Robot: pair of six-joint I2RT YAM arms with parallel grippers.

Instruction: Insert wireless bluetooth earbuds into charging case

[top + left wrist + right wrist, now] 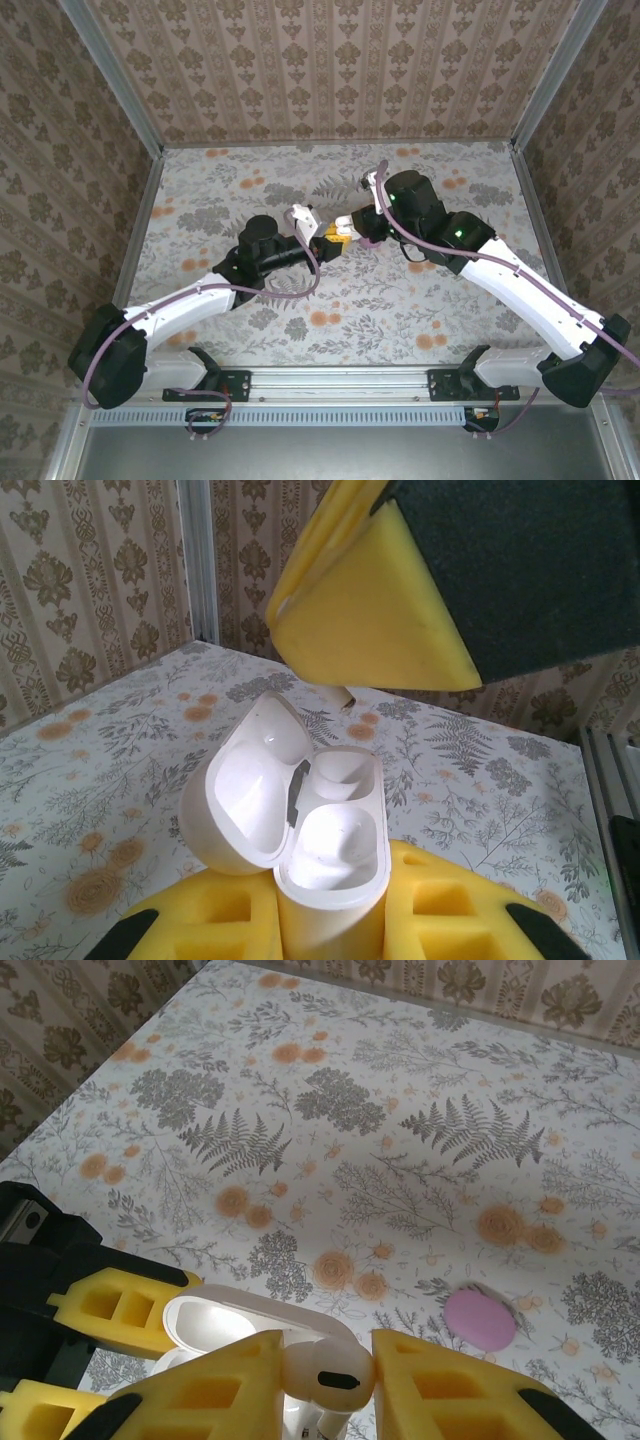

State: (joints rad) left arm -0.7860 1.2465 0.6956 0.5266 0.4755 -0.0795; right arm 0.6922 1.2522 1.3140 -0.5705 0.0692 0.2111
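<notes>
Well, plain white charging case [338, 875]

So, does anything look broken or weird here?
Nothing looks broken. The white case sits open in the left gripper, and the right gripper holds a white earbud over it. One pink round thing lies alone on the table.

White earbud [325, 1372] — just above open case [335, 845]

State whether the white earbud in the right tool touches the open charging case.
Apart. In the left wrist view, bare table shows between the white earbud above and the charging case below.
</notes>
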